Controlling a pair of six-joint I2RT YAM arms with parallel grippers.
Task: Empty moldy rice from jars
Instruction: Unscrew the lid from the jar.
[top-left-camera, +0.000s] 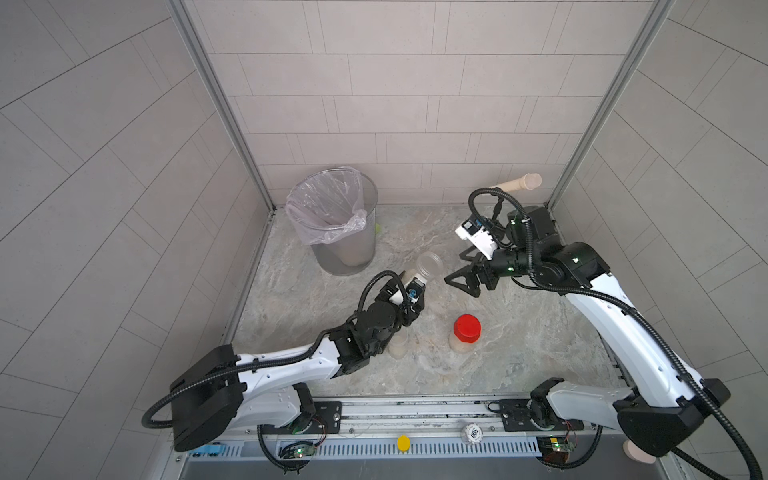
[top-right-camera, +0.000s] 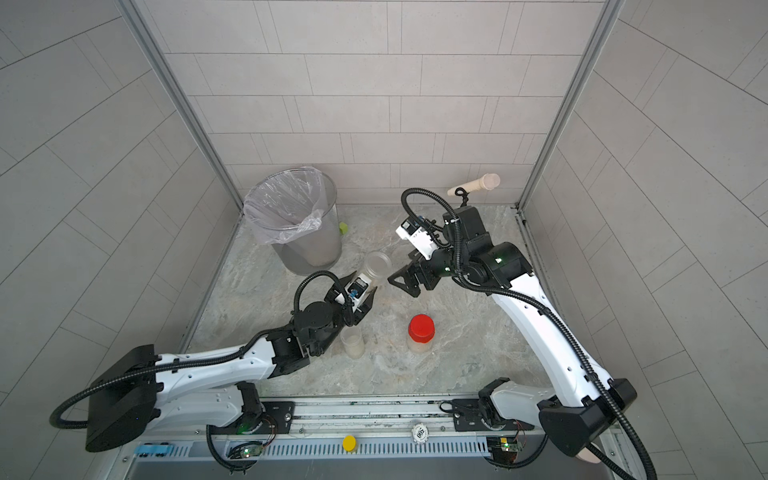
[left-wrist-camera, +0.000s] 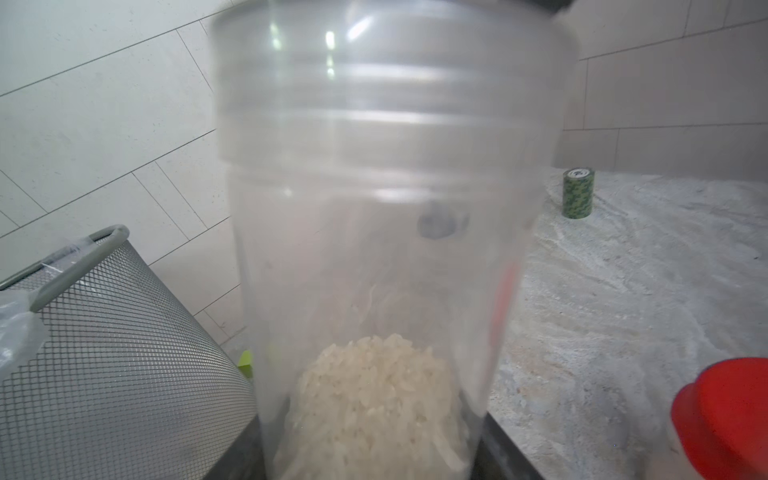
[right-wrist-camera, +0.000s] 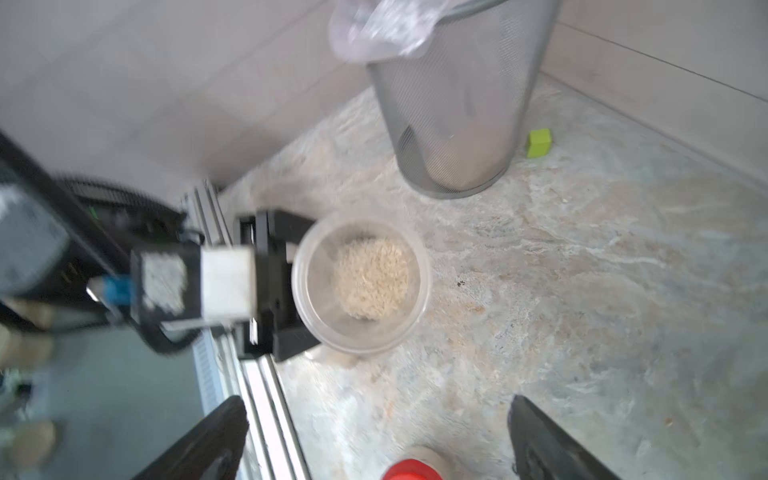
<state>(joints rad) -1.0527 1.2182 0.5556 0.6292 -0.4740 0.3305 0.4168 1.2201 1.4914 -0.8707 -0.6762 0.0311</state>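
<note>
My left gripper (top-left-camera: 409, 286) is shut on the lower body of a clear jar (top-left-camera: 428, 268), held tilted above the table with its clear lid on. Moldy rice (left-wrist-camera: 374, 407) lies at the bottom of this jar (left-wrist-camera: 382, 208), and the right wrist view shows the rice (right-wrist-camera: 372, 282) through the lid. My right gripper (top-left-camera: 459, 268) stands open just right of the lid, not touching it, with nothing between its fingers (right-wrist-camera: 216, 440). A red-lidded jar (top-left-camera: 466, 332) and a second clear jar (top-left-camera: 398, 344), both holding rice, stand upright nearer the front.
A metal mesh bin (top-left-camera: 349, 257) with a plastic liner stands at the back left, and a small green block (right-wrist-camera: 539, 142) lies beside it. A dark green cylinder (left-wrist-camera: 577, 193) stands by the back wall. A wooden handle (top-left-camera: 519, 183) sticks out of the back wall at the right.
</note>
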